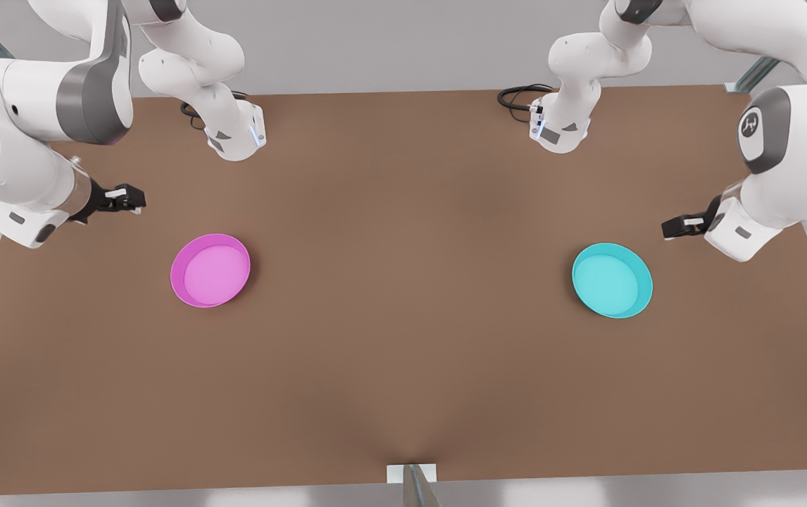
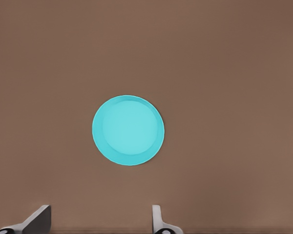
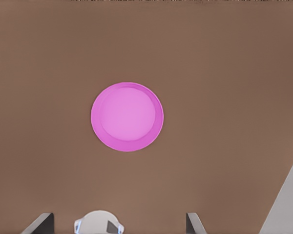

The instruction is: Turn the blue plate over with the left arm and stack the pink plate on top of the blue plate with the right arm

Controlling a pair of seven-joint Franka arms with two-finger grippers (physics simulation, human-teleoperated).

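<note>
The blue plate (image 1: pixel 612 279) (image 2: pixel 128 130) lies rim up on the brown table (image 1: pixel 403 366), toward the front view's right. My left gripper (image 1: pixel 678 227) (image 2: pixel 100 222) hovers above and just behind it, open and holding nothing. The pink plate (image 1: pixel 210 270) (image 3: pixel 127 117) lies rim up toward the front view's left. High above the table, behind the pink plate and farther toward the front view's left, my right gripper (image 1: pixel 129 198) (image 3: pixel 118 223) is open too, with nothing between its fingers. Neither gripper touches a plate.
Both arm bases (image 1: pixel 234 130) (image 1: pixel 562 127) stand at the table's back edge, each with a black cable beside it. A small white and grey fixture (image 1: pixel 412 480) sits at the middle of the front edge. Bare tabletop separates the two plates.
</note>
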